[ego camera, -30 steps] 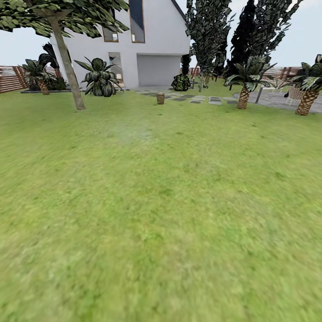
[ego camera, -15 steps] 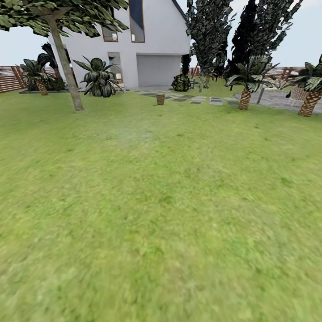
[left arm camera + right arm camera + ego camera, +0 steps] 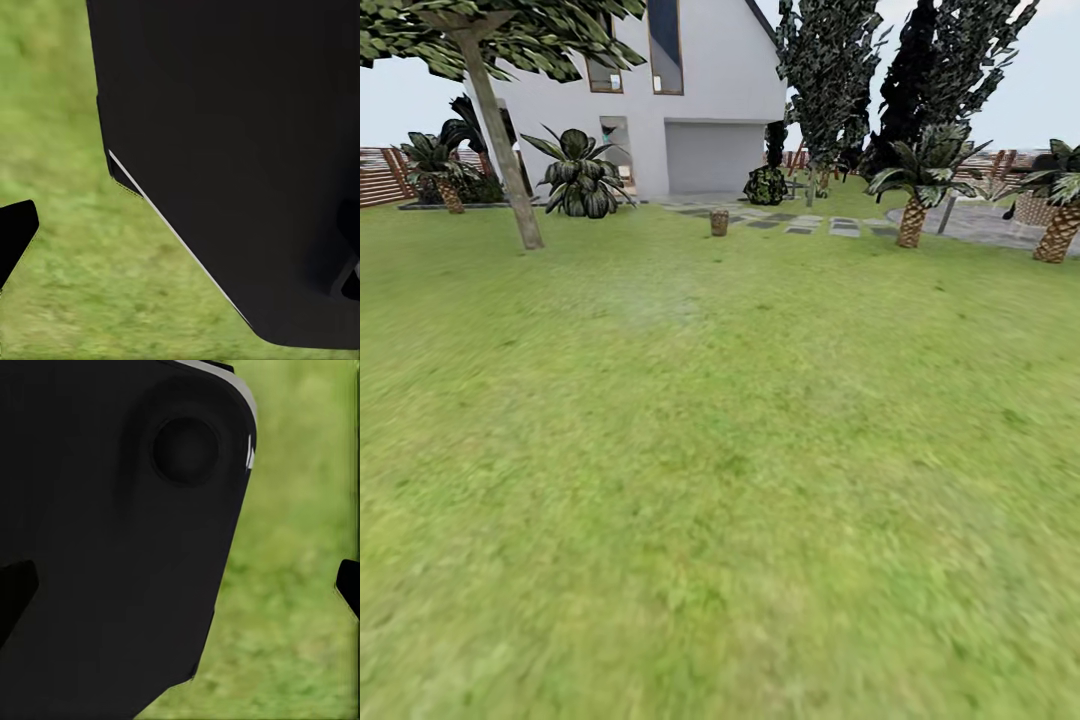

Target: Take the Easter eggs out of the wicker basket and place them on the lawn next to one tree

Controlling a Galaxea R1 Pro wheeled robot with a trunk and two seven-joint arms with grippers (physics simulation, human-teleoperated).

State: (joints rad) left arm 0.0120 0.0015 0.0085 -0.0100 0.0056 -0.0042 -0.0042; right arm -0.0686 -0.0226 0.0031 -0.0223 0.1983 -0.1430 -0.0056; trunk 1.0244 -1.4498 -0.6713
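Wicker basket (image 3: 719, 221) far off on lawn (image 3: 720, 480), tree (image 3: 500, 140) to its left; pincer states can't tell.

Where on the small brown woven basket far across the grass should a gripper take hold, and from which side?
Probably its top rim, from above: the small brown basket stands upright on the green lawn, open grass around it. Handles and eggs are too distant to make out.
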